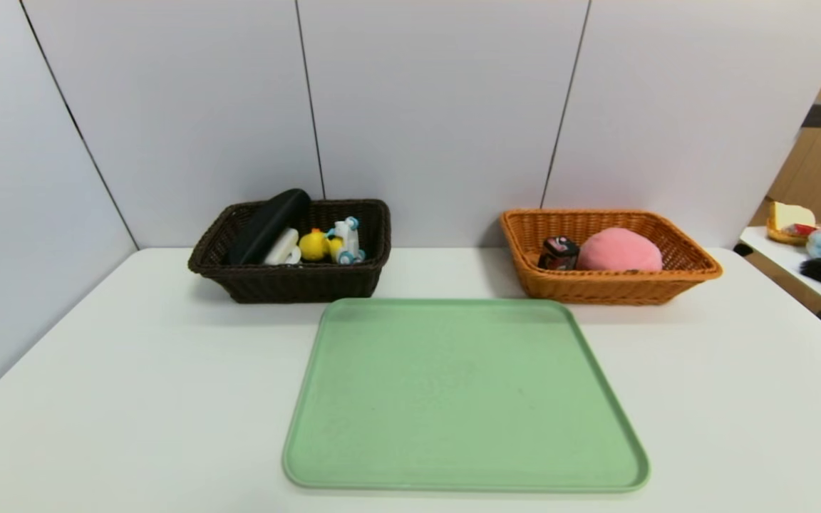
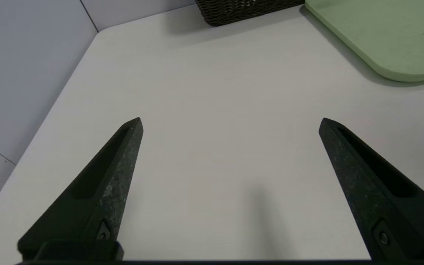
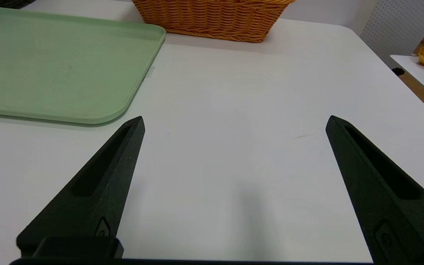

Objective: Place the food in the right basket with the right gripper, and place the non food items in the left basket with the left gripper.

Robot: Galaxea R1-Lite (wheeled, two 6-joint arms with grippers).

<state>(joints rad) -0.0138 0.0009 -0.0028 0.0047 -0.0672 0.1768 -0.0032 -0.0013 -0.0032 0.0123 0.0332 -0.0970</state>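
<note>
The dark brown basket [image 1: 289, 281] at the back left holds the black pouch [image 1: 268, 224], a white container [image 1: 282, 247] and the yellow duck on its white-blue scooter [image 1: 331, 244]. The orange-tan basket [image 1: 610, 285] at the back right holds the pink plush peach [image 1: 618, 250] and the small black canister [image 1: 559, 253]. Neither arm shows in the head view. My left gripper [image 2: 230, 121] is open and empty over bare table, near the table's left side. My right gripper [image 3: 236, 119] is open and empty over bare table, right of the tray. The soap-like bar is hidden.
A pale green tray [image 1: 464, 392] lies bare in the middle of the white table [image 1: 132, 399], in front of both baskets. Grey panel walls close the back and left. A side table [image 1: 809, 256] with other objects stands beyond the right edge.
</note>
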